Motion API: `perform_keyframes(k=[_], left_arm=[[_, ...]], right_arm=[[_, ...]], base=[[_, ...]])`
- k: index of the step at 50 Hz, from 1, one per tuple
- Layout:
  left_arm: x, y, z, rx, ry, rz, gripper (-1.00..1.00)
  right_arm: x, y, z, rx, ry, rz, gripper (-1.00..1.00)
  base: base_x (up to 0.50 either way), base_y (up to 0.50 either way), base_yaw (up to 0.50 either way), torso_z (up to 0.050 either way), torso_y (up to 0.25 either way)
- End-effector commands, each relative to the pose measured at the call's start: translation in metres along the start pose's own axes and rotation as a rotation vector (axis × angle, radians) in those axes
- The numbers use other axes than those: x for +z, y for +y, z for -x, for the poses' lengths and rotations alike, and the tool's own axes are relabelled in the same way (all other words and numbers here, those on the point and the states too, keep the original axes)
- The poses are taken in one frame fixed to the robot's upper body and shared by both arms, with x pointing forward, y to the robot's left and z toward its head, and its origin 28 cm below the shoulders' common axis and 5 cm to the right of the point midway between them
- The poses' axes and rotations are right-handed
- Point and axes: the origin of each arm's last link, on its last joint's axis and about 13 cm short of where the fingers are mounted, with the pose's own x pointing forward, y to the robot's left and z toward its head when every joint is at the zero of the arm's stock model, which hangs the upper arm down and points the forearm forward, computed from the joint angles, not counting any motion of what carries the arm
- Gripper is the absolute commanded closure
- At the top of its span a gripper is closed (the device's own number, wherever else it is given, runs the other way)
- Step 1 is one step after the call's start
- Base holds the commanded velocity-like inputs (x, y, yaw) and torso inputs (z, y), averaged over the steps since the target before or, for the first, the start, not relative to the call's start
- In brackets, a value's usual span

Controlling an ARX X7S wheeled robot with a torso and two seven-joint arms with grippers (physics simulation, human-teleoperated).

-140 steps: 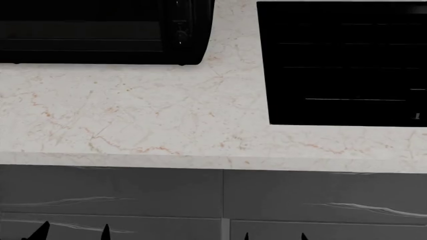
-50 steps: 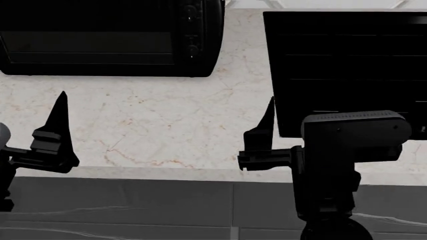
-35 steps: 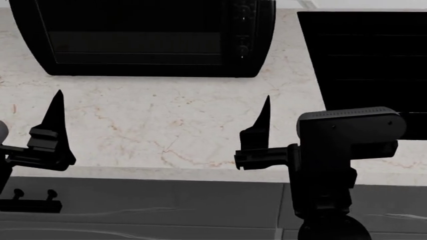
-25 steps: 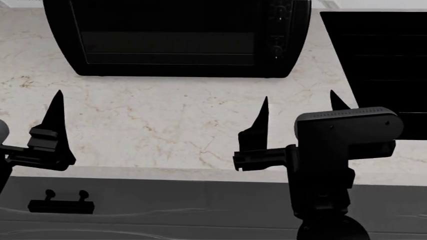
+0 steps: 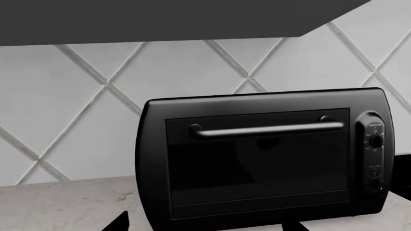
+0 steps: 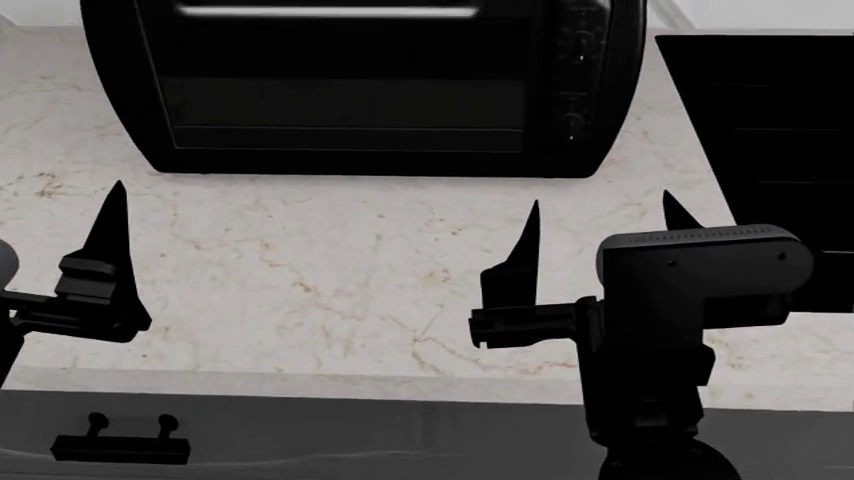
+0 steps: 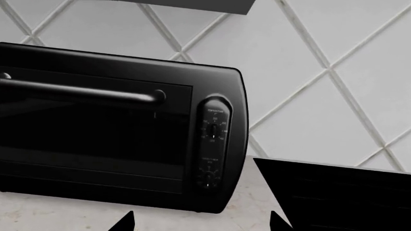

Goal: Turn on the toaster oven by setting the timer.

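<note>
1. Nearest to us, a drawer handle (image 6: 116,440) shows on the dark cabinet front below the counter edge.
2. Above the front edge of the marble counter (image 6: 307,270), our right gripper (image 6: 601,225) has its two pointed fingers spread apart and holds nothing.
3. Our left gripper (image 6: 54,225) shows only one finger (image 6: 107,250) in the head view; in the left wrist view two tips sit wide apart, so it is open too.
4. Beyond both, well apart from them, the toaster oven (image 6: 367,90) stands at the back of the counter, long axis running left to right, door facing us.
5. Its bar handle (image 5: 266,129) lies level; the knobs (image 7: 213,129) stack at its right end, their markings too small to read.
6. Just right of it lies the flat black cooktop (image 6: 774,120), with the tiled wall (image 7: 321,62) behind.
</note>
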Motion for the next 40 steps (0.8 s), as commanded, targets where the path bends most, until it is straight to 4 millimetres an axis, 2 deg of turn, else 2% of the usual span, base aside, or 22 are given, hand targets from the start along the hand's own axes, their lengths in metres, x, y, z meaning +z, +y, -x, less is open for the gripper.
perform_keyframes(k=[1, 40], left_arm=[[0.0009, -0.0008, 0.0008, -0.001, -0.001, 0.0, -1.0], [0.004, 0.0001, 0.0011, -0.004, -0.013, -0.002, -1.0]], right_arm=[[0.001, -0.0002, 0.0003, 0.0, 0.0, -0.001, -1.0], [0.0036, -0.0005, 0.0, 0.001, -0.008, 0.002, -1.0]], base=[[0.29, 0.0, 0.0, 0.0, 0.0], [0.29, 0.0, 0.0, 0.0, 0.0]])
